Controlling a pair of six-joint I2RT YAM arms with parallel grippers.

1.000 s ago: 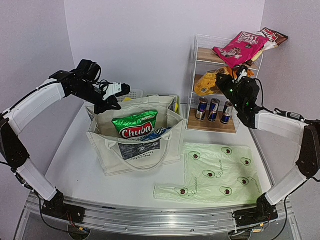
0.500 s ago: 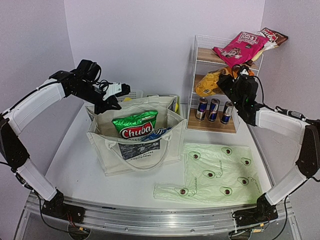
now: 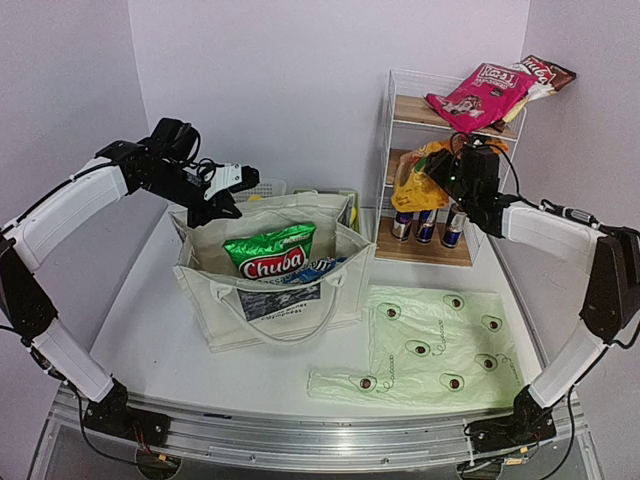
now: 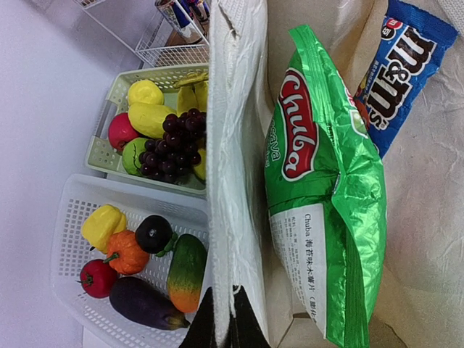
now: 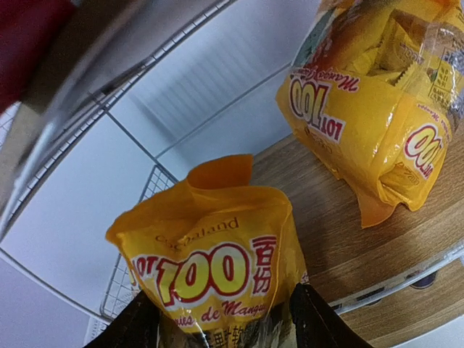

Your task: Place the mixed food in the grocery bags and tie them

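Above a white table with lilac walls, left claw clamps tote, right claw gapes.

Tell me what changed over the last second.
The right gripper dipped slightly at the wire shelf and spread its jaws around the front orange packet, which has tipped forward over the cans. Unchanged: the left gripper stays shut on the tote's rim; the green Chuba packet and avocado bag lie as before.

The tote's mouth stands open, half filled by a green packet. Baskets crowd its far side; the gap to the wire shelf at right looks narrow.
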